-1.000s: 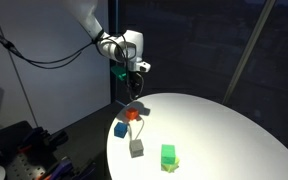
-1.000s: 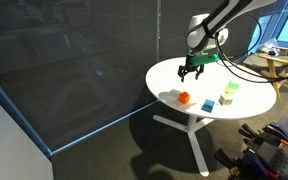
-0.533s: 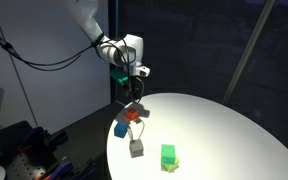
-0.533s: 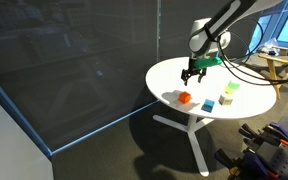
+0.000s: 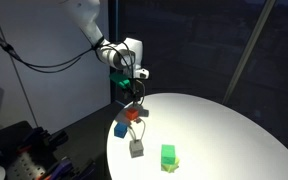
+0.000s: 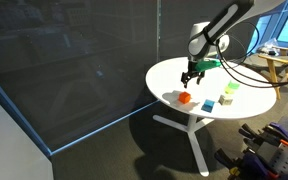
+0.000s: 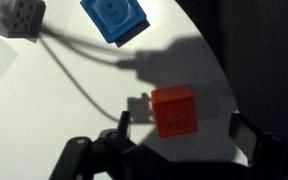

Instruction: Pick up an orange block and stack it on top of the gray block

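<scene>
— Jaws apart or shut?
— Apart, wide, with nothing between them. In the wrist view the gripper (image 7: 169, 150) has one finger on each side of the orange block (image 7: 174, 110). My read is that the spread is set to clear the block's side faces.
— Touching it?
— No. In both exterior views the gripper (image 5: 133, 93) (image 6: 189, 79) hangs over the orange block (image 5: 133, 114) (image 6: 184, 98) with air between them. Looks like the lineup before the drop and grasp.
— Where's the block?
— Flat on the white table (image 5: 224, 130), with the table rim near it.
— Neighbours?
— The blue block (image 5: 120, 128) is just beside the orange block. The gray block (image 5: 136, 148) is near it, a bit further off than the blue one. The green block (image 5: 168, 155) is well apart from it.
— Is the gray block's top free?
— Yes, the wrist view shows the gray block (image 7: 14, 15) bare on top, so it's ready to take the stack.
— Risk?
— The blue block (image 7: 116, 18) is close, but it sits off the line between the fingers. It probably won't get nudged if the descent is straight.
— Progress?
— Early. The grasp, lift, carry and stack are not yet done.
</scene>
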`<action>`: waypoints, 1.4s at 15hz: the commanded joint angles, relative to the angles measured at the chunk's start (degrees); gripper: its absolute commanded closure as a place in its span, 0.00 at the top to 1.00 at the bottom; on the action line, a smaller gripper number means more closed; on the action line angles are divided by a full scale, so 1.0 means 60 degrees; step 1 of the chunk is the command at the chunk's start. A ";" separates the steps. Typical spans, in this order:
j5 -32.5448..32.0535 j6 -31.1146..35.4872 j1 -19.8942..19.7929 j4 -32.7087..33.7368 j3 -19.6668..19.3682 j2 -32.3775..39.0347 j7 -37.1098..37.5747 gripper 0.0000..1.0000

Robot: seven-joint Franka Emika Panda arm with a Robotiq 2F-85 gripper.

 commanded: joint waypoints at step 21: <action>0.0059 0.0430 0.0078 0.1928 0.0083 0.2076 0.0093 1.00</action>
